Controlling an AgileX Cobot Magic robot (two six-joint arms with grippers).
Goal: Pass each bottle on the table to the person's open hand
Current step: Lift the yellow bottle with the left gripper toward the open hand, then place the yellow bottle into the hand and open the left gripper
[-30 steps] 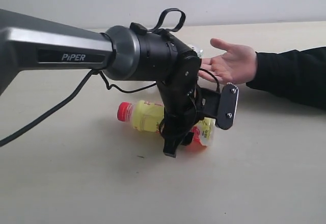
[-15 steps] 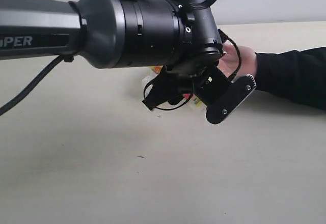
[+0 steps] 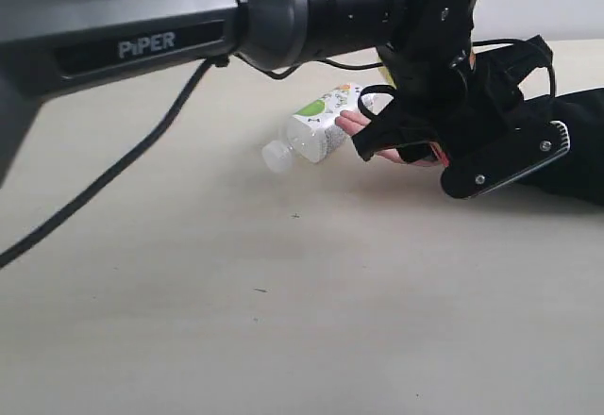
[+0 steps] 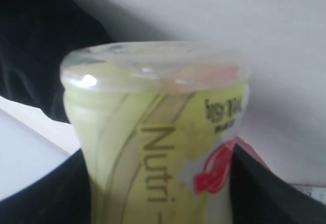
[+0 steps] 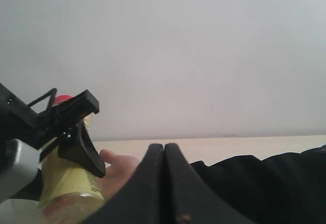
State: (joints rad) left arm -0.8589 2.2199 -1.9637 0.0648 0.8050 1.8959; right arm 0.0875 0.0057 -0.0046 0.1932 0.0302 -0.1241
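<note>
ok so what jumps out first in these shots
The big grey PiPER arm sweeps across the top of the exterior view, its left tool clamped on the yellow bottle that fills the left wrist view. It hangs by the person's hand at the right, while a green-white labelled bottle lies on the table by the fingertips.

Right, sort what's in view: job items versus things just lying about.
Job: yellow bottle in the left pincer; green-white bottle; person's hand; table.
Lying about: arm cable; wall; shut right pincer.
</note>
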